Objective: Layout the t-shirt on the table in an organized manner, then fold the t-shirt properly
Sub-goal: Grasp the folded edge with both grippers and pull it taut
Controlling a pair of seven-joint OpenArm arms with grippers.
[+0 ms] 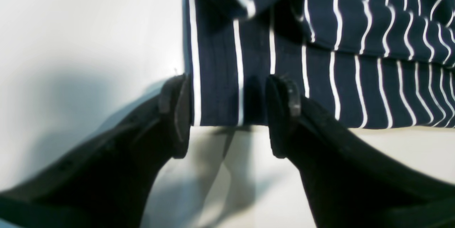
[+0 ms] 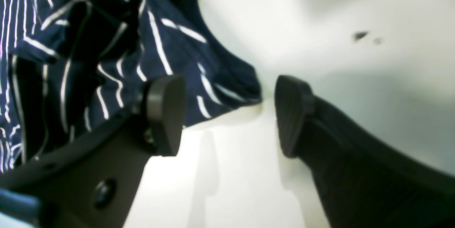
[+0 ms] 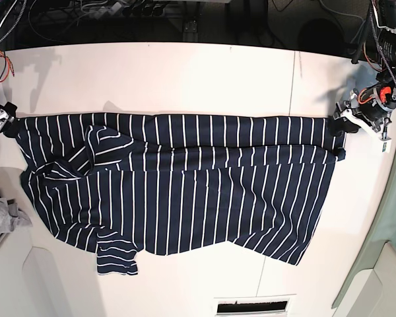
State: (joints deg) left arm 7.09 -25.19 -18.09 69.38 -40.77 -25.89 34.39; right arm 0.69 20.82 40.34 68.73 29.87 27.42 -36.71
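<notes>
The striped navy t-shirt [image 3: 178,185] lies spread across the white desk [image 3: 185,72]. The left gripper [image 1: 227,114] is released, straddling its hem corner. The right gripper [image 2: 229,114] is released beside the bunched edge.

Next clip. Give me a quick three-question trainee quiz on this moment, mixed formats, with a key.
1. True or false: the left gripper is shut on the t-shirt.
2. Multiple choice: in the base view, the grey cloth lies at the
A. left edge
B. far right corner
C. middle of the shirt
3. Fill in: the shirt lies on the table with its stripes running ____ its long side.

Key:
1. False. Its jaws stand open on either side of the shirt's corner. The right gripper is open too.
2. A
3. across
</notes>
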